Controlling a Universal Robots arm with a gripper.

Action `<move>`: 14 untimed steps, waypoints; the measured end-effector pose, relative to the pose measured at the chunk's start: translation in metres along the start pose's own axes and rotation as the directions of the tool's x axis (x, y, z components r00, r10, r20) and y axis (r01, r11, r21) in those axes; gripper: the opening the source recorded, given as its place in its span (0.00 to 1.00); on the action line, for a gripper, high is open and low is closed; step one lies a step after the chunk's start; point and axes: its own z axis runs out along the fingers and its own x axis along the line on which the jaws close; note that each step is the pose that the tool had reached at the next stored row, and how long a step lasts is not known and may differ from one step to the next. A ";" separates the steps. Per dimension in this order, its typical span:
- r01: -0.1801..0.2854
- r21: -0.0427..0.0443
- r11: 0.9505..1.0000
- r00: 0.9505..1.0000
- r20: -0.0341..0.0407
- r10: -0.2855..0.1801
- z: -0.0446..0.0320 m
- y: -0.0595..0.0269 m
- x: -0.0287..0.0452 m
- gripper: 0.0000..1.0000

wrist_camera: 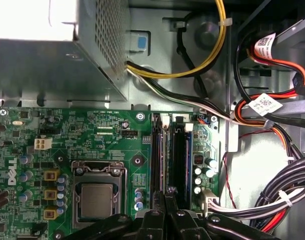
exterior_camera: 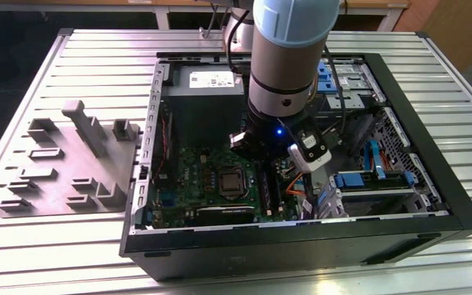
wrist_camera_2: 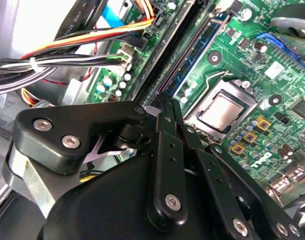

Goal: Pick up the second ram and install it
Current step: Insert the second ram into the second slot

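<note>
Slatted table (exterior_camera: 56,255) | open case (exterior_camera: 302,238), labelled power supply (exterior_camera: 204,107) | gripper (wrist_camera: 165,193) closed over memory slots (wrist_camera: 178,150)

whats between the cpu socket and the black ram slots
In the first wrist view, a strip of green motherboard, with a mounting hole and small capacitors, lies between the cpu socket and the ram slots.
</note>
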 end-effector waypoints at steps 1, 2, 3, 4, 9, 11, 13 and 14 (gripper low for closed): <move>0.000 0.000 1.000 1.000 0.000 0.000 0.0000 -0.0001 0.0000 0.12; -0.001 0.000 1.000 1.000 0.000 0.001 0.0000 -0.0001 0.0000 0.12; -0.001 0.000 1.000 1.000 0.000 0.001 0.0000 -0.0001 0.0000 0.12; -0.001 0.000 1.000 1.000 0.000 0.001 0.0000 -0.0001 0.0000 0.12; -0.001 0.000 1.000 1.000 0.000 0.001 0.0000 -0.0001 0.0000 0.12; -0.001 0.000 1.000 1.000 0.000 0.001 0.0001 -0.0001 0.0000 0.12; -0.002 0.000 1.000 1.000 0.000 0.002 0.0001 -0.0001 0.0000 0.12; -0.004 0.000 1.000 1.000 0.000 0.004 0.0001 -0.0001 0.0000 0.12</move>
